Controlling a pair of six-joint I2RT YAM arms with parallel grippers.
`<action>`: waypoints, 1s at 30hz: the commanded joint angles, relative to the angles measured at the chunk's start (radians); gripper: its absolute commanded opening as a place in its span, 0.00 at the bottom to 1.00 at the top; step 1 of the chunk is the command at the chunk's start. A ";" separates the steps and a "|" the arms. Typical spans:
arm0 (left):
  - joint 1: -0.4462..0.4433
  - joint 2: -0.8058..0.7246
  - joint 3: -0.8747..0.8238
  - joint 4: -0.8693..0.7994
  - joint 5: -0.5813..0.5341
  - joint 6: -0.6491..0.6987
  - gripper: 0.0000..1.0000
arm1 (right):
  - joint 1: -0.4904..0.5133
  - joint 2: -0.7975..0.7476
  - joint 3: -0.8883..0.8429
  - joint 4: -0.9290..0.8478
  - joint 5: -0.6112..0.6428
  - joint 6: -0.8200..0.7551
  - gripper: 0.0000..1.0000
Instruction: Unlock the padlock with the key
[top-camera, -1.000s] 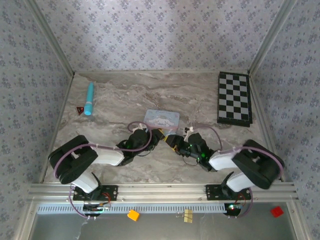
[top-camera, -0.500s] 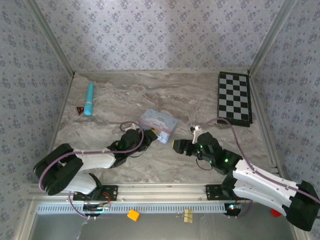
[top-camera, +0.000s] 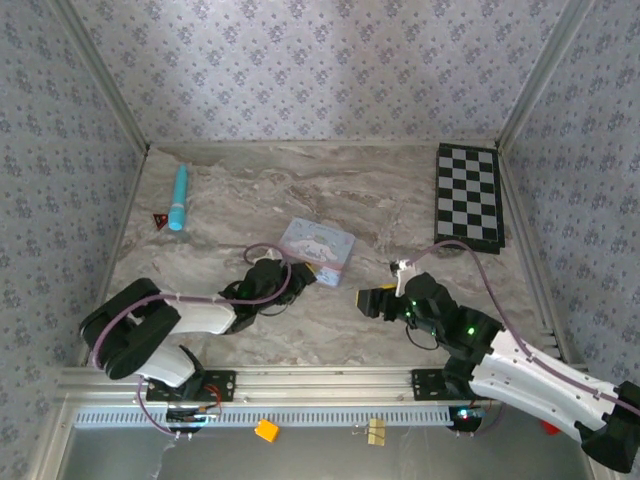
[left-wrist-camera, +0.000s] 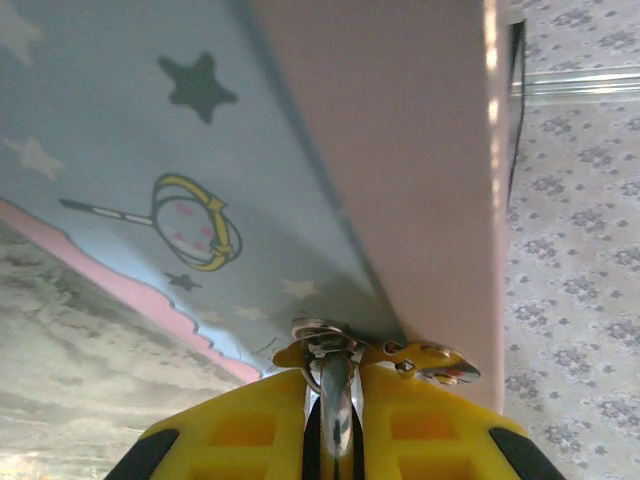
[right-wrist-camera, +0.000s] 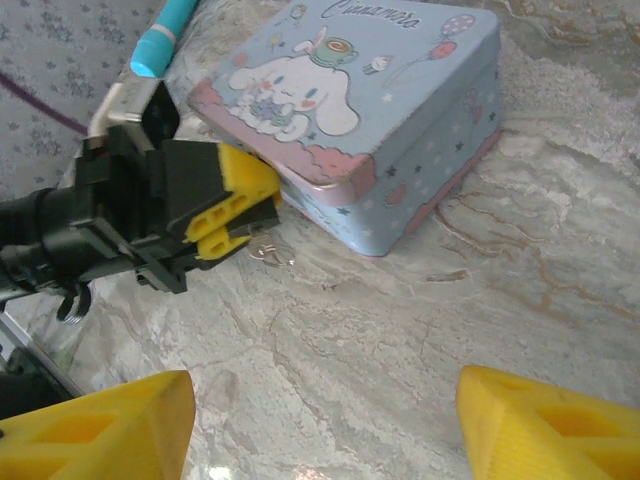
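Padlock (left-wrist-camera: 328, 372): can make out only its silvery part, clamped between the left gripper's (right-wrist-camera: 272, 203) yellow fingers (left-wrist-camera: 250, 425), against the light-blue tin (top-camera: 322, 244), mid-table. Right gripper (top-camera: 360, 299): spread wide, empty, nearer the front edge.

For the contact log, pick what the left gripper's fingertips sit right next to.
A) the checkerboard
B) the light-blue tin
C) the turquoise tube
B: the left gripper, shut on a small silvery metal piece, sits at the edge of the light-blue tin, far from the other two.
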 joint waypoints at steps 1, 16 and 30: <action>0.005 0.049 0.054 0.124 0.033 -0.028 0.00 | 0.033 -0.037 -0.010 0.027 0.046 -0.089 0.70; 0.002 0.096 0.091 0.090 0.049 -0.055 0.00 | 0.318 0.021 -0.283 0.627 0.314 -0.495 0.66; -0.036 0.091 0.138 0.026 0.070 -0.066 0.00 | 0.333 0.512 -0.266 1.028 0.493 -0.941 0.62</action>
